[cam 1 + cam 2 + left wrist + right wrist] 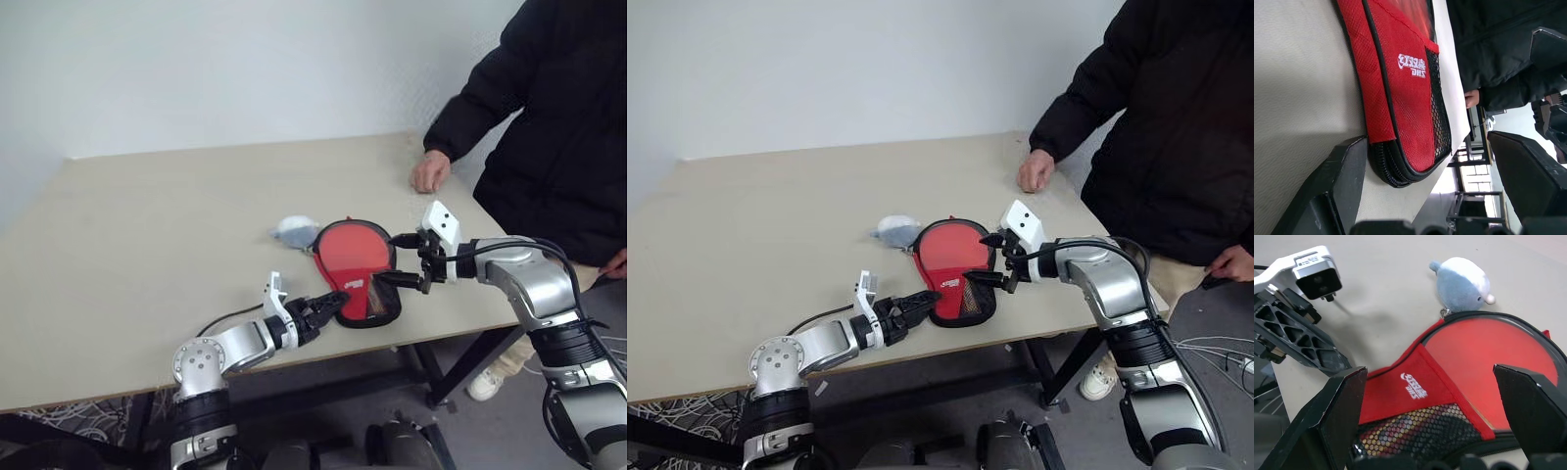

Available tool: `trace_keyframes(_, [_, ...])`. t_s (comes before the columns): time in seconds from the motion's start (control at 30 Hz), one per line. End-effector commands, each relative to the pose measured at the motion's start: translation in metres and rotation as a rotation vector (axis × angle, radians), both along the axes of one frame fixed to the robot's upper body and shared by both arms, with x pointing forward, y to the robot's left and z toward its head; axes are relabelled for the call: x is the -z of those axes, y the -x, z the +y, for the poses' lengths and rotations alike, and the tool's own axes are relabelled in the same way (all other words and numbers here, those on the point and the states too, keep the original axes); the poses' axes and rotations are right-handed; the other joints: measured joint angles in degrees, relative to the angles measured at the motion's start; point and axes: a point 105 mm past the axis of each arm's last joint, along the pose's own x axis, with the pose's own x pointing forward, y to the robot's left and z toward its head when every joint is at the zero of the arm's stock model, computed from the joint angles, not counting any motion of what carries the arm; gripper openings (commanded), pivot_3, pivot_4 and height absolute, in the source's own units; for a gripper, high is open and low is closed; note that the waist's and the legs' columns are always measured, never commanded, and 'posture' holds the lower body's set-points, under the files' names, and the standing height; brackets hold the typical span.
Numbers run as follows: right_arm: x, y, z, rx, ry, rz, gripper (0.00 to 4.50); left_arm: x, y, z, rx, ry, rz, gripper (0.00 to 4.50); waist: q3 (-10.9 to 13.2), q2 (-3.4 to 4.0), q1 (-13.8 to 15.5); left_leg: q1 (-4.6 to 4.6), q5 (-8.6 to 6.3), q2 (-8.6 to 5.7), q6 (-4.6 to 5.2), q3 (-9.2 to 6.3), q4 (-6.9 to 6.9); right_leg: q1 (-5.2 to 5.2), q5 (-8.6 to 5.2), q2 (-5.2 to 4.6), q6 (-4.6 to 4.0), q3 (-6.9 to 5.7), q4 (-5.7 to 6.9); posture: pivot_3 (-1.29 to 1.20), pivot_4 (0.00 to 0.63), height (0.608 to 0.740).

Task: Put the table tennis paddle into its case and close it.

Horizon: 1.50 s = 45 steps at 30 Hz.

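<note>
Beige table [147, 245] fills the middle of the frame, with a pale wall behind it. At the upper right a person in a black jacket [558, 117] stands at the far edge, one hand [430, 172] resting knuckles-down on the tabletop.

Case [358, 269] lies flat near the table's front edge, centre of frame, red side up, black trim around the rim, mesh pocket and small white logo at its narrow end. The round red face of the paddle [1493, 357] shows inside the case's wide end. A small grey-white plush lump [294, 230] sits just beside the case's far-left rim.

Left gripper [328, 306], lower centre, points at the case's narrow end, fingers apart, tips close to the zip edge; contact cannot be told. Right gripper [402, 259], right of centre, hovers over the case's right edge, fingers wide apart, holding nothing.
</note>
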Motion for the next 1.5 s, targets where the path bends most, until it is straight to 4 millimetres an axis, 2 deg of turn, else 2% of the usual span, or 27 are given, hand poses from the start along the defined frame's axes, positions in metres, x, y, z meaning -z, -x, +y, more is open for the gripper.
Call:
trace_keyframes(0.03, [-0.013,0.003,0.008,-0.034,-0.018,-0.045,4.50,-0.007,-0.003,-0.006,0.030,0.039,-0.006,4.15,0.00,0.00,0.17,0.00,0.00,-0.01,0.00,-0.01,0.00,0.00,0.00,0.00,0.00,-0.01,0.00,0.00,0.000,0.740])
trace_keyframes(0.57, [-0.012,0.006,0.012,-0.046,-0.023,-0.044,4.50,-0.011,-0.005,-0.011,0.025,0.159,0.024,4.15,0.10,-0.14,0.82,-0.10,0.10,0.00,-0.12,-0.10,0.00,-0.03,-0.02,0.00,0.03,-0.08,-0.08,0.00,0.000,0.740])
trace_keyframes(0.8, [-0.012,0.007,0.013,-0.048,-0.023,-0.045,4.50,-0.008,-0.007,-0.009,0.009,0.140,0.033,4.15,0.12,-0.19,0.83,-0.11,0.02,0.00,-0.01,-0.12,0.00,-0.03,-0.03,-0.01,0.04,-0.10,-0.09,0.00,0.000,0.740])
trace_keyframes(1.07, [-0.013,0.007,0.013,-0.047,-0.024,-0.047,4.50,0.009,-0.005,-0.005,0.005,0.036,0.066,4.15,0.13,-0.19,0.84,-0.09,-0.01,0.03,0.00,-0.14,-0.01,-0.02,-0.03,-0.02,0.04,-0.13,-0.08,0.00,0.000,0.740])
trace_keyframes(1.17, [-0.014,0.007,0.013,-0.052,-0.024,-0.050,4.50,0.013,-0.004,-0.005,0.014,0.025,0.079,3.64,0.13,-0.19,0.81,-0.07,-0.01,0.04,0.00,-0.15,0.00,0.00,-0.03,-0.02,0.04,-0.15,-0.07,0.00,0.000,0.740])
trace_keyframes(1.27, [-0.015,0.007,0.013,-0.052,-0.024,-0.052,4.50,0.015,-0.004,-0.004,0.013,0.019,0.089,2.78,0.13,-0.20,0.81,-0.07,-0.01,0.07,0.00,-0.15,-0.01,-0.01,-0.04,-0.01,0.04,-0.15,-0.07,0.00,0.000,0.740])
trace_keyframes(1.5, [-0.018,0.009,0.015,-0.058,-0.028,-0.057,4.50,0.017,-0.005,-0.004,0.014,0.008,0.102,1.13,0.13,-0.19,0.85,-0.09,-0.01,0.07,-0.01,-0.15,-0.06,-0.04,-0.05,-0.02,0.06,-0.14,-0.09,0.00,0.000,0.740])
